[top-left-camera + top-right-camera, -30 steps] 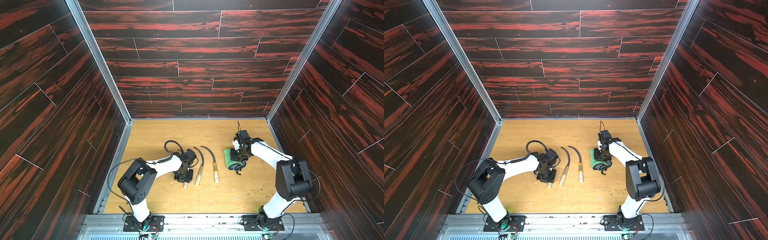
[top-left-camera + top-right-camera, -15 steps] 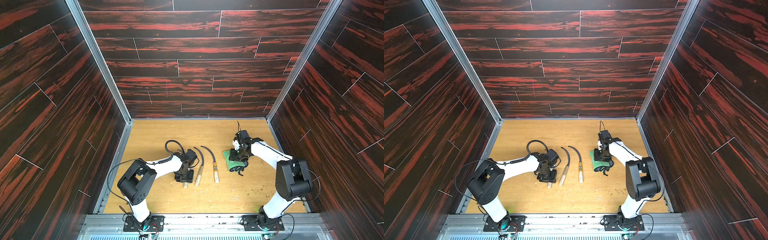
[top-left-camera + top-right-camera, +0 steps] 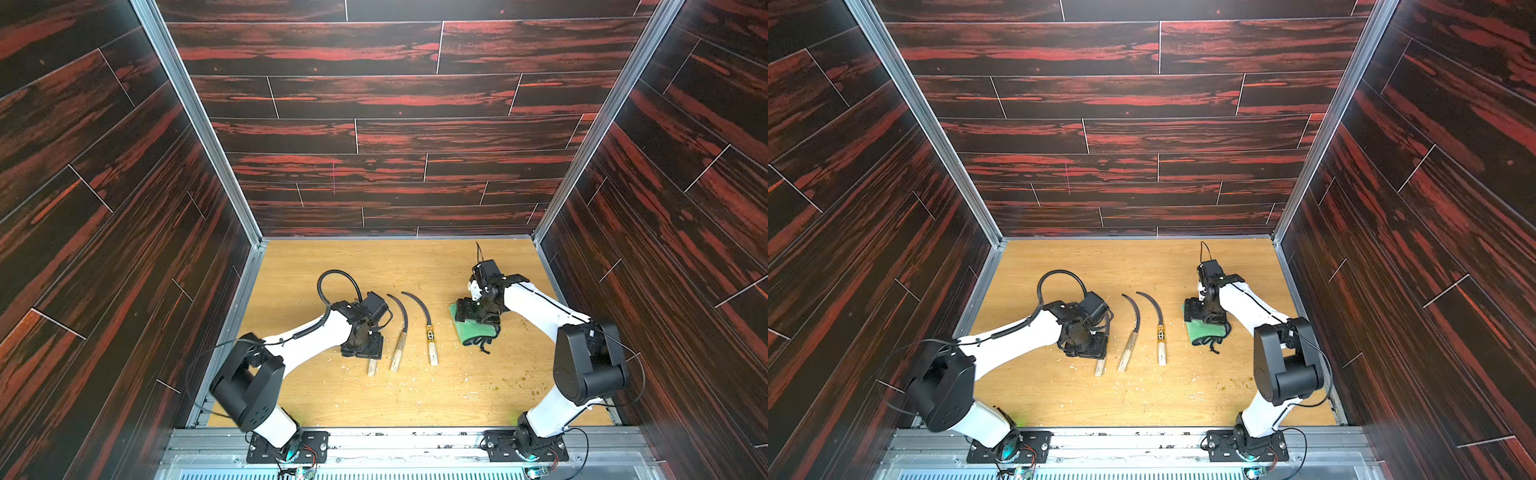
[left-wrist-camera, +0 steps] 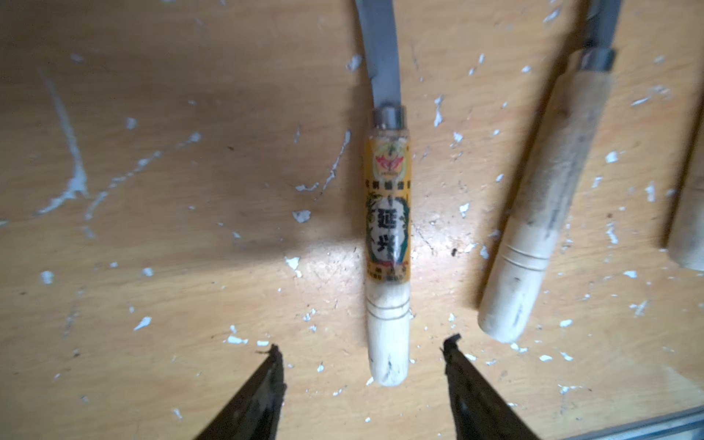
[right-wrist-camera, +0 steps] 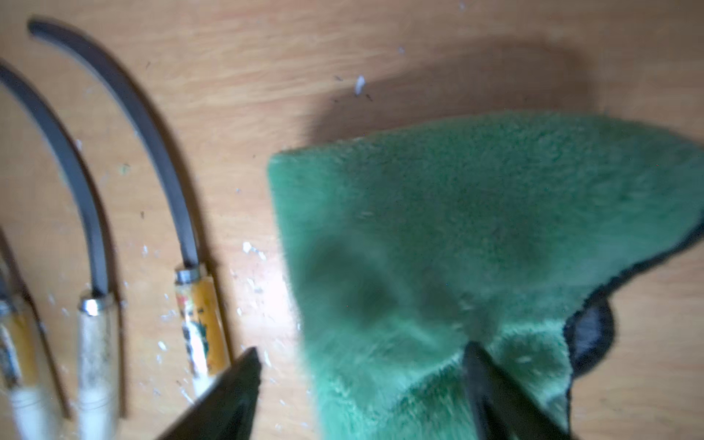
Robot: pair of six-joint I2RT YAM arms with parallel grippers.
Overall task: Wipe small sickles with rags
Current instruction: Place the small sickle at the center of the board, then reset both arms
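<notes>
three small sickles with thin dark curved blades and pale wooden handles lay side by side on the scuffed light wooden surface (image 3: 415, 399), blades pointing toward the back wall. the left hand (image 4: 362, 352) hovered right over the leftmost sickle (image 4: 388, 213), the one with a yellow-black label band. its black fingers (image 4: 266, 381) were spread apart either side of the handle's butt end without touching it, so it held nothing. in both top views that sickle was mostly hidden under the hand, just the handle end poking out. the plain-handled middle sickle (image 3: 398, 353) lay just beside it, then the other labelled sickle (image 3: 430, 334). near that one sat the folded green fluffy microfibre cloth with black trim (image 5: 457, 228), flat on the surface, its black cord (image 3: 482, 347) trailing off the near side. the right hand (image 5: 362, 365) was down over the cloth and spread wide, one finger over the green pile and the other off it beside the labelled handle. it wasn't gripping anything. white flecks (image 4: 301, 215) were scattered everywhere.
</notes>
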